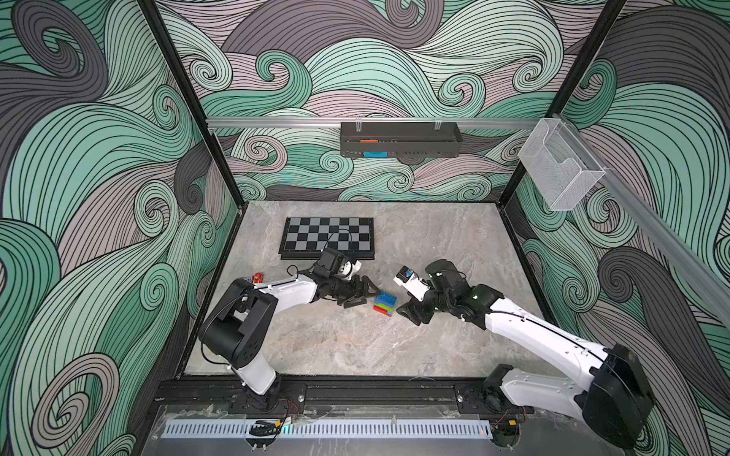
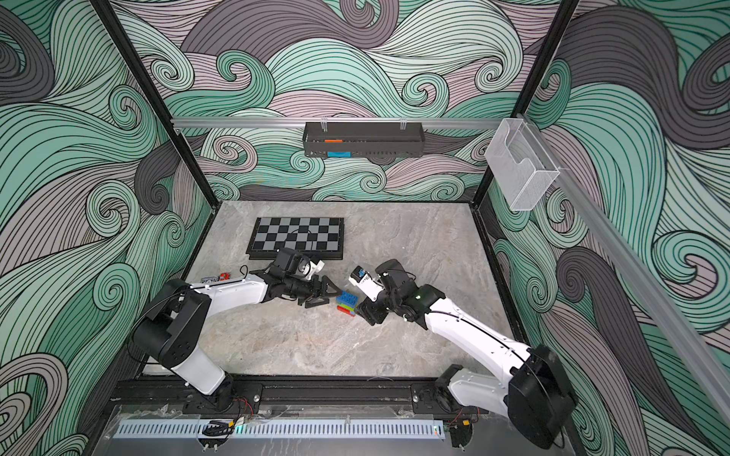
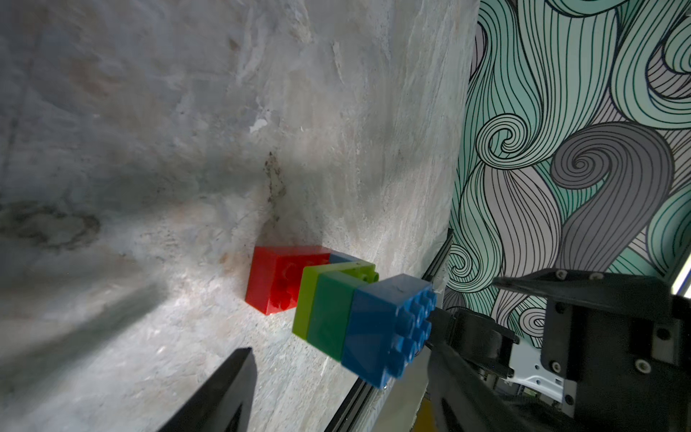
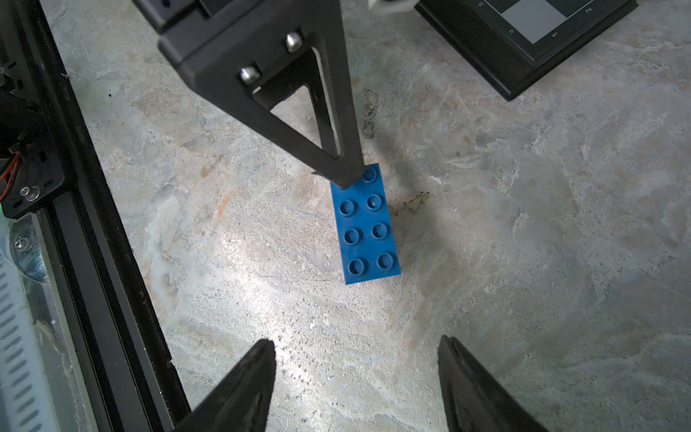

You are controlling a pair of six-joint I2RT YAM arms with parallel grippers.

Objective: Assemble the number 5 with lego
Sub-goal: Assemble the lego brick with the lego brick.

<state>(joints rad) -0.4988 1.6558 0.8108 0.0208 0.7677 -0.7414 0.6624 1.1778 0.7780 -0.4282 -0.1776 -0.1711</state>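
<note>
The number 5 (image 1: 384, 303) stands on the table (image 1: 355, 347) between the left hand (image 1: 369, 297) and the right hand (image 1: 409, 314), both released and gripping nothing.

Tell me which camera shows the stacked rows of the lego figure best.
The left wrist view: the lego figure is close and side-on, its red, light-blue, lime, dark-green and dark-blue rows distinct. The right wrist view shows only its dark-blue studded top. In both top views it is small.
</note>
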